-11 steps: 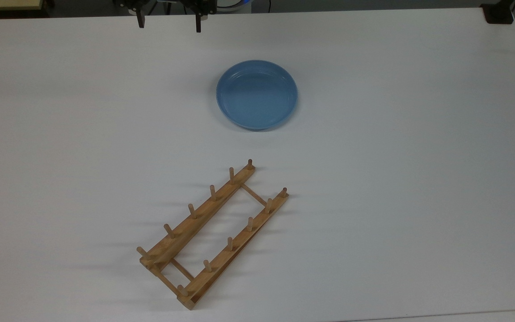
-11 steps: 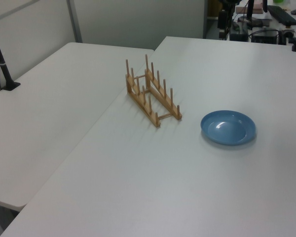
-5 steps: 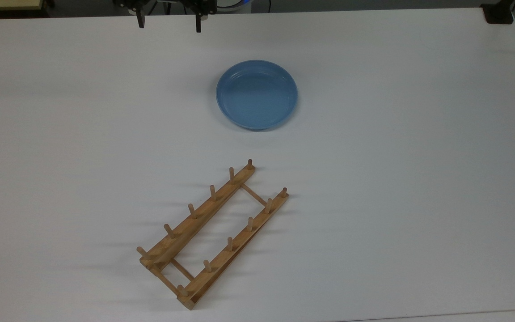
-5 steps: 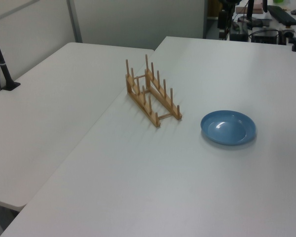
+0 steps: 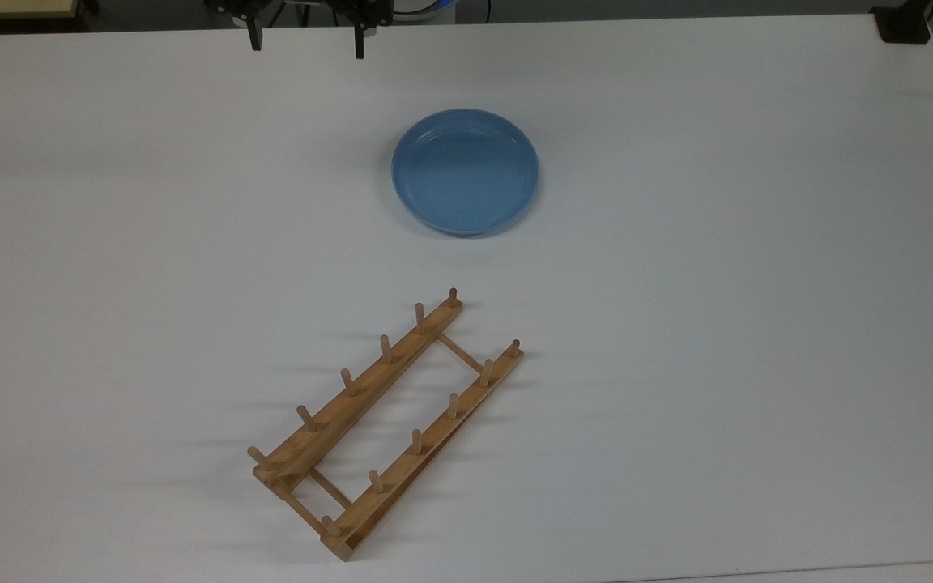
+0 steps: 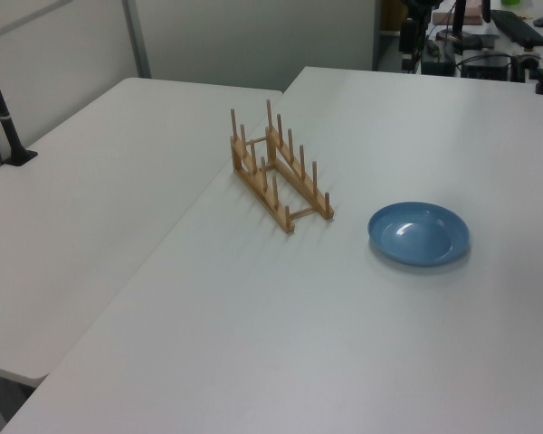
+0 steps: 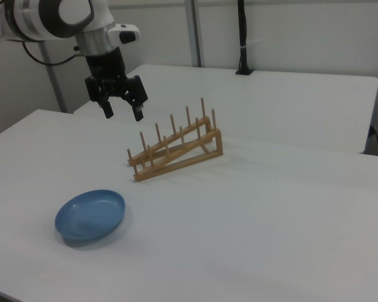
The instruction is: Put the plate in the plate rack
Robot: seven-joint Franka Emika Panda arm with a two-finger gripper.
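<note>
A light-blue plate (image 5: 465,171) lies flat on the white table (image 5: 726,267), also seen as the plate (image 6: 419,233) and the plate (image 7: 91,216). The wooden plate rack (image 5: 385,425) with upright pegs stands empty apart from it, at the rack (image 6: 279,169) and the rack (image 7: 175,146). My gripper (image 7: 122,111) hangs open in the air, well above the table and apart from both things. In the top view the gripper (image 5: 307,44) pokes in at the upper edge, left of the plate, with its two dark fingers spread wide.
A second white table (image 6: 81,208) adjoins on the left view's left. A black pole (image 7: 242,38) stands on a far table behind the rack. Desk clutter (image 6: 489,36) sits beyond the far edge.
</note>
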